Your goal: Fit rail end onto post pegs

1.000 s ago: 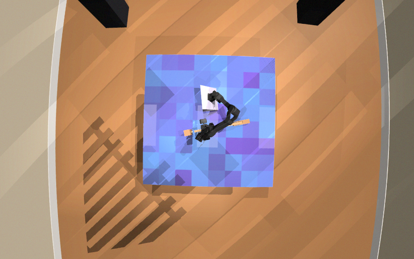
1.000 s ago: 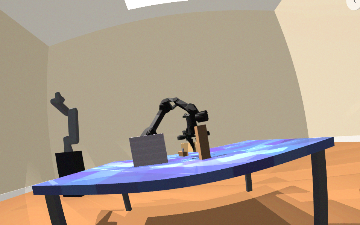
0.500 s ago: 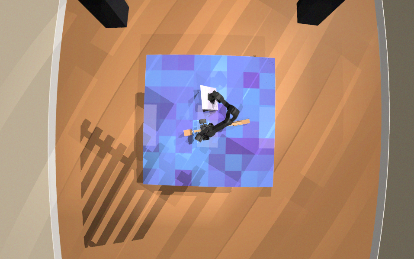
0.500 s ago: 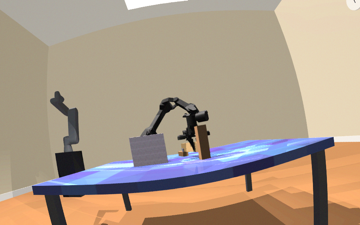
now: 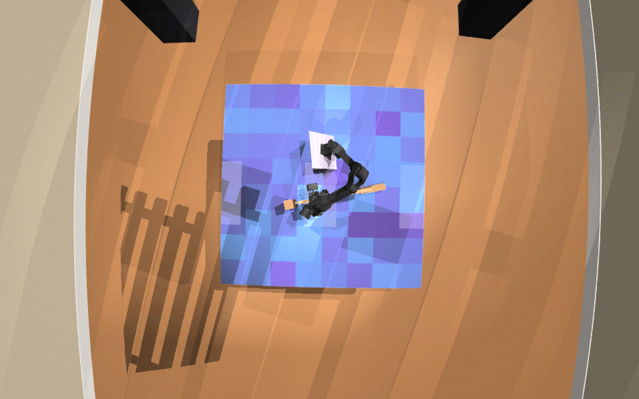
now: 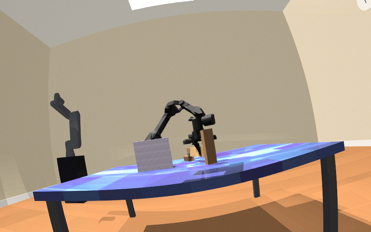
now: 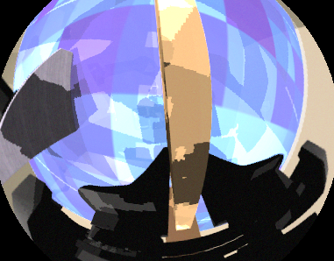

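Note:
The long tan rail (image 5: pixel 368 190) (image 7: pixel 188 96) runs under the arm, with its near end close to the upright wooden post (image 5: pixel 289 204) (image 6: pixel 209 146). A short gap shows between post and rail end in the top view, with something thin in it. Whether pegs are in the holes I cannot tell. My gripper (image 5: pixel 316 199) (image 6: pixel 199 153) (image 7: pixel 177 149) points down and is shut on the rail near that end, a finger on each side. The low footboard block (image 6: pixel 188 158) is small in the exterior view. Its bracket and the rail's level are too small to judge.
A pale grey box (image 5: pixel 318 151) (image 6: pixel 153 154) (image 7: pixel 41 96) stands on the table (image 5: pixel 386 272) (image 6: pixel 109 180) under the arm's base. The arm (image 5: pixel 360 173) (image 6: pixel 163 123) arches from there over the rail. The post stands close beside the gripper.

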Robot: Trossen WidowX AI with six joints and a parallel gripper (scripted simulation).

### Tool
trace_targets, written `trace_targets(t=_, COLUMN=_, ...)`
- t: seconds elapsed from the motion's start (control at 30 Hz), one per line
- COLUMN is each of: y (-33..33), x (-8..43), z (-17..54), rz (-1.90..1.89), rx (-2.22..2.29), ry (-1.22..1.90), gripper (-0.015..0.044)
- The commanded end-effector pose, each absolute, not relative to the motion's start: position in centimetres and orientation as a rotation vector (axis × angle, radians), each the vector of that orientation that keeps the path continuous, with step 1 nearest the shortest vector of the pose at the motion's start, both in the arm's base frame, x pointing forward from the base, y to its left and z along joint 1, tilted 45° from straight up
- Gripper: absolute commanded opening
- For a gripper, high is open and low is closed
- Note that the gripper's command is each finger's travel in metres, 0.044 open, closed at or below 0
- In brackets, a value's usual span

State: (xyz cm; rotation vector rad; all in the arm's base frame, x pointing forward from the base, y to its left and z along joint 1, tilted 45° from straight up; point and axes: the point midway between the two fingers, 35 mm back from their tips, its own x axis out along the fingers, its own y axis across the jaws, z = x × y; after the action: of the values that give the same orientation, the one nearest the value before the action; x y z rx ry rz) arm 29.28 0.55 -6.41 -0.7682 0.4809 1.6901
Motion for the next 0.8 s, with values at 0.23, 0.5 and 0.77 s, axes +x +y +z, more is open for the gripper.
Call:
trace_targets(t=0.23, y=-0.03, x=29.54, z=-6.64, rz=1.682, rx=-0.776, ry=0.481, gripper=0.0)
trace_targets(t=0.5, y=-0.21, x=29.59, z=-6.76, rz=1.682, rx=-0.777, ry=0.481, gripper=0.0)
trace_targets(t=0.77, y=-0.34, x=29.65, z=-6.93, rz=1.682, rx=-0.777, ry=0.481, gripper=0.0)
